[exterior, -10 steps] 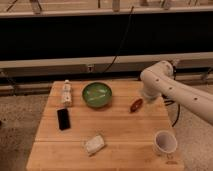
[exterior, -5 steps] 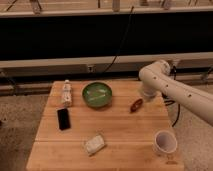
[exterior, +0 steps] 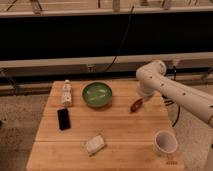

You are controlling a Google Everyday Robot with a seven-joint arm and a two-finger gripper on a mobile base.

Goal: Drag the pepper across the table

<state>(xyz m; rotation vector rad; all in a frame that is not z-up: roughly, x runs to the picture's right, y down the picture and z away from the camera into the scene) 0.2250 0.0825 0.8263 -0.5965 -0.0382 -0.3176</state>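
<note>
We find no text, label, brand or number that we can read on any thing here. The small pale bottle (exterior: 66,93) at the far left of the table (exterior: 120,136) shows no print clear enough for us. The gripper (exterior: 140,101) is at the pepper (exterior: 135,106), right of the green bowl (exterior: 97,94).

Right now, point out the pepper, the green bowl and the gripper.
pepper (exterior: 135,106): camera view, mid-body.
green bowl (exterior: 97,105): camera view, front rim.
gripper (exterior: 140,101): camera view, tip, at the pepper's upper end.
</note>
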